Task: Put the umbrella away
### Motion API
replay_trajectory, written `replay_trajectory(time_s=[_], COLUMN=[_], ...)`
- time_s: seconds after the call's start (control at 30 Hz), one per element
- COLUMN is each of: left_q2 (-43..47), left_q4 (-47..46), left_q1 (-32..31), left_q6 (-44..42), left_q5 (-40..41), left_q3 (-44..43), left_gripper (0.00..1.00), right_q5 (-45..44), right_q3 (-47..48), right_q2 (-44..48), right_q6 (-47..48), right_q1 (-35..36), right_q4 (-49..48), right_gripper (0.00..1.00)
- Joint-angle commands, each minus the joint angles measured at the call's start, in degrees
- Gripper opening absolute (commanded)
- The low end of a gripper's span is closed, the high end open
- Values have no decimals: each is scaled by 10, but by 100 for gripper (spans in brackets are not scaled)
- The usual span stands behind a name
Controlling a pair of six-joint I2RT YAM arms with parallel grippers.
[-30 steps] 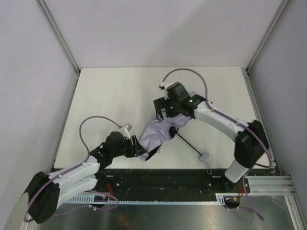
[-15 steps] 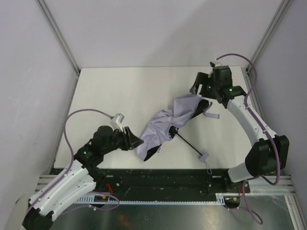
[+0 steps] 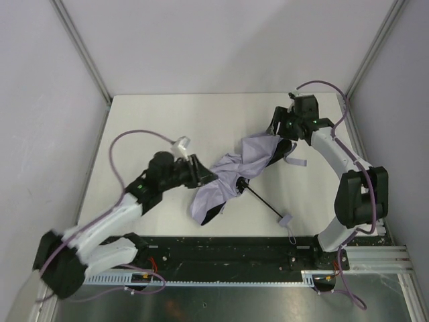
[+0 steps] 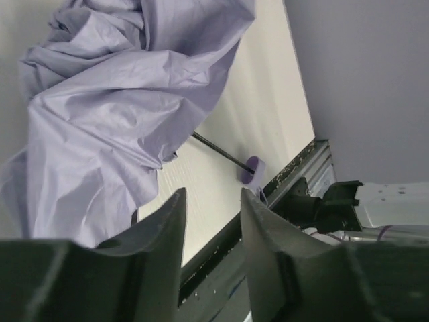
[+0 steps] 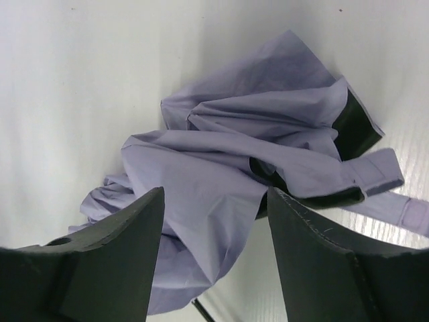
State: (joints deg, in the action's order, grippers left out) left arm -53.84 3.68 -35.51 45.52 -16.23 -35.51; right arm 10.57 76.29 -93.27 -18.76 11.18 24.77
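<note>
The umbrella (image 3: 231, 178) lies half collapsed in the middle of the white table, its lavender canopy crumpled. Its thin black shaft (image 3: 263, 200) runs toward the near right and ends at the small handle (image 3: 285, 219). My left gripper (image 3: 206, 176) is at the canopy's left edge, open and with nothing between its fingers; in the left wrist view (image 4: 212, 194) the canopy (image 4: 114, 114) lies above and left of them, with the handle (image 4: 252, 168) beyond. My right gripper (image 3: 273, 129) hovers open over the canopy's far right end (image 5: 228, 174).
The canopy's closing strap (image 3: 295, 159) lies loose on the table to the right of the fabric, and shows in the right wrist view (image 5: 385, 180). The table's near edge and a black rail (image 3: 234, 245) run just below the handle. Grey walls enclose the table.
The right gripper moved from over the canopy's middle out to its far right end and has narrowed. The left arm pulled back, then reached forward to the canopy's left edge.
</note>
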Motion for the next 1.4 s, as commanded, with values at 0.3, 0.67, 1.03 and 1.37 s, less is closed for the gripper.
replay_trajectory(time_s=[0.3, 0.67, 1.03, 1.37], left_q2=[-361, -406, -400, -265], left_q4=[-181, -206, -227, -234], left_q1=[-13, -14, -14, -14], left_q6=[-42, -51, -52, -48], left_q5=[-17, 2, 12, -18], left_q3=[-99, -60, -34, 41], left_gripper=[23, 19, 20, 42], right_q5=[112, 266, 276, 222], right_q3=[15, -5, -147, -219], right_q2=[-130, -130, -43, -101], right_q6=[82, -10, -219, -151], right_q1=[3, 63, 153, 109], right_q4=[-96, -67, -200, -329], right_gripper=[86, 67, 71, 76])
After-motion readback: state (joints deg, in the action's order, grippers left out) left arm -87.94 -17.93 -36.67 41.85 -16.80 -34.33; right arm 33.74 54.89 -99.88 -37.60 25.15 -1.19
